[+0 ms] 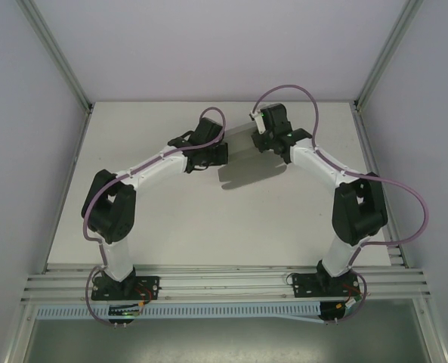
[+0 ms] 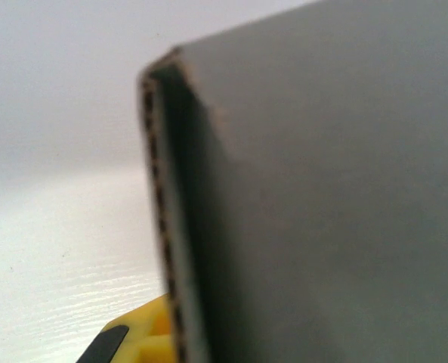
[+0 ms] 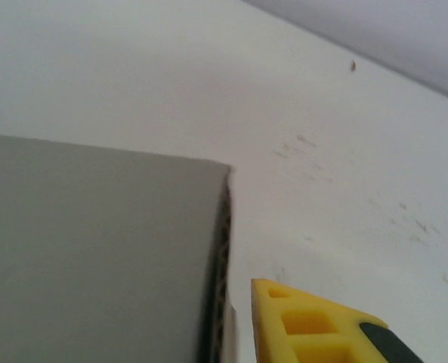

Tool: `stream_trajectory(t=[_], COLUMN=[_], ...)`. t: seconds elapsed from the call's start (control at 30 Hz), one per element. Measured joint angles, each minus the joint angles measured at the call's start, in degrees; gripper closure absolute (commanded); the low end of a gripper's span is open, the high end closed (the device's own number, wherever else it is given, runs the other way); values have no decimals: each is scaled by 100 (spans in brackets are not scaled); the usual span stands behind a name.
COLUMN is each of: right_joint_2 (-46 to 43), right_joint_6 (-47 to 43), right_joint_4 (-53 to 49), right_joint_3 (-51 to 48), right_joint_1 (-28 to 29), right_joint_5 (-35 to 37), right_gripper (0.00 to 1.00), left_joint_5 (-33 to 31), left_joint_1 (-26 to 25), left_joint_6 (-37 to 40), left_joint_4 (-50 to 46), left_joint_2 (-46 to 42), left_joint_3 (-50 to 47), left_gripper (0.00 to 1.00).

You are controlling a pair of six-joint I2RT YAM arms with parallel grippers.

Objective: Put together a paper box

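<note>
The paper box (image 1: 242,144) is a grey corrugated card piece held up above the white table between both arms. In the left wrist view the paper box (image 2: 322,212) fills the right side, and a yellow finger (image 2: 137,344) of my left gripper (image 2: 208,348) presses against its edge; the other finger is hidden behind the card. My left gripper (image 1: 217,155) is shut on the card's left side. In the right wrist view the paper box (image 3: 95,249) lies left of a yellow finger (image 3: 307,325), with a narrow gap between them. My right gripper (image 1: 263,140) stands slightly open at the card's right side.
The white table (image 1: 208,219) is ringed by pale walls with metal posts at the back corners (image 1: 88,102). An aluminium rail (image 1: 224,283) carrying both arm bases runs along the near edge. Purple cables loop over each arm.
</note>
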Motion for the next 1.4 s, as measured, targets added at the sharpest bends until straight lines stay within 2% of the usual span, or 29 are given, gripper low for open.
stream_trajectory(t=[0.07, 0.17, 0.27, 0.47, 0.63, 0.87, 1.27, 1.4], right_joint_2=[0, -9, -39, -98, -68, 188, 531, 584], right_joint_6=[2, 22, 68, 282, 479, 579, 356, 302], right_joint_4=[-33, -46, -24, 70, 61, 278, 841, 1019], right_joint_3=[-26, -37, -63, -101, 31, 223, 254, 247], right_joint_1=[-20, 4, 66, 166, 382, 511, 518, 518], right_joint_5=[0, 155, 326, 837, 1738, 2610, 3145, 3211], right_gripper=[79, 86, 100, 100, 100, 100, 100, 96], left_joint_5=[24, 57, 105, 122, 155, 116, 92, 90], left_joint_1=[-15, -22, -33, -48, -63, -66, -66, -66], left_joint_6=[20, 24, 24, 39, 28, -24, -94, -92], left_joint_4=[-20, -7, 17, 68, 160, 319, 562, 608], left_joint_2=[0, 0, 0, 2, 4, 57, 243, 256], left_joint_3=[0, 0, 4, 83, 157, 245, 275, 282], left_gripper=[100, 100, 100, 100, 100, 100, 100, 100])
